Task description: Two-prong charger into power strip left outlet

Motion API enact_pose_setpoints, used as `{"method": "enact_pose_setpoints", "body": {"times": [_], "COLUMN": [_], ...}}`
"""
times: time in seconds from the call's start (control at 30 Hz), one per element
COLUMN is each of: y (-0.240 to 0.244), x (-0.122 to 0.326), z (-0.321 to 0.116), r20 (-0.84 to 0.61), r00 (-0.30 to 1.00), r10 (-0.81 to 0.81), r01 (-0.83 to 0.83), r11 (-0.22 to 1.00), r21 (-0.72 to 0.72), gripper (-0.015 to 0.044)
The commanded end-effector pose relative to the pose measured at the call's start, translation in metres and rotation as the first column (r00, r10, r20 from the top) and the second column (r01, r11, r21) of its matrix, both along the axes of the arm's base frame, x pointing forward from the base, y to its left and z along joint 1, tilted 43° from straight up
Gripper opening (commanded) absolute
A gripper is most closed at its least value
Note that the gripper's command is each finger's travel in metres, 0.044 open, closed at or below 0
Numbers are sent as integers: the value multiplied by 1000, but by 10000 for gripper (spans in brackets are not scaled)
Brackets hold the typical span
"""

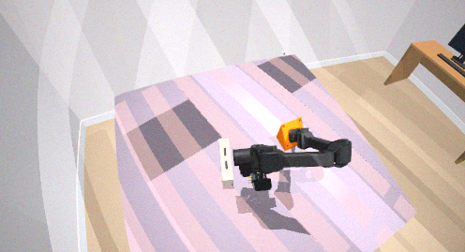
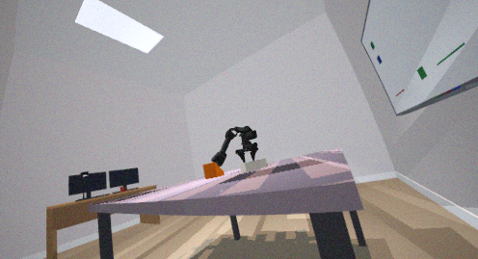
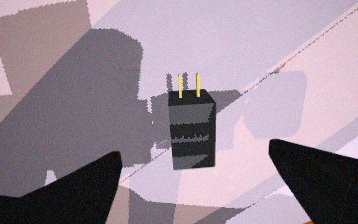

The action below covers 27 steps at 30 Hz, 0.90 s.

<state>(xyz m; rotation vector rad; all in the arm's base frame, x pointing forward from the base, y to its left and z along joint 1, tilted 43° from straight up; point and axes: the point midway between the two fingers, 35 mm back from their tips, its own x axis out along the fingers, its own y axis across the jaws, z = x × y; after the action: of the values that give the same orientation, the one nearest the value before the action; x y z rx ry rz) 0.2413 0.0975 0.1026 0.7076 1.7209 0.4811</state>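
The black two-prong charger (image 3: 192,132) lies on the table in the middle of the wrist view, its two yellow prongs pointing to the top of the view. My gripper (image 3: 196,152) (image 2: 248,159) is open and empty, pointing down above the charger, with one fingertip on each side of it and wide gaps between. In the top view the arm mostly covers the charger; its yellow prong tips show facing the strip. The white power strip (image 1: 225,158) (image 2: 255,166) stands just beyond the prongs, its two dark outlet slots visible in the top view. The strip is outside the wrist view.
The orange arm base (image 1: 285,135) (image 2: 212,170) stands on the striped table (image 1: 164,210) (image 2: 231,203). Shadows of the arm fall around the charger. A wooden desk (image 1: 426,47) (image 2: 60,216) with monitors stands away from the table.
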Motion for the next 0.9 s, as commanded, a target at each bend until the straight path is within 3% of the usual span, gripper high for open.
{"method": "enact_pose_setpoints", "body": {"times": [0.0,0.87], "y": [5,33], "x": [-2,-6], "z": [-5,-35], "r20": [-7,-7], "r00": [1000,1000], "r10": [-1,-1], "r01": [1,1], "r11": [1000,1000], "r21": [4,7], "gripper": [440,440]}}
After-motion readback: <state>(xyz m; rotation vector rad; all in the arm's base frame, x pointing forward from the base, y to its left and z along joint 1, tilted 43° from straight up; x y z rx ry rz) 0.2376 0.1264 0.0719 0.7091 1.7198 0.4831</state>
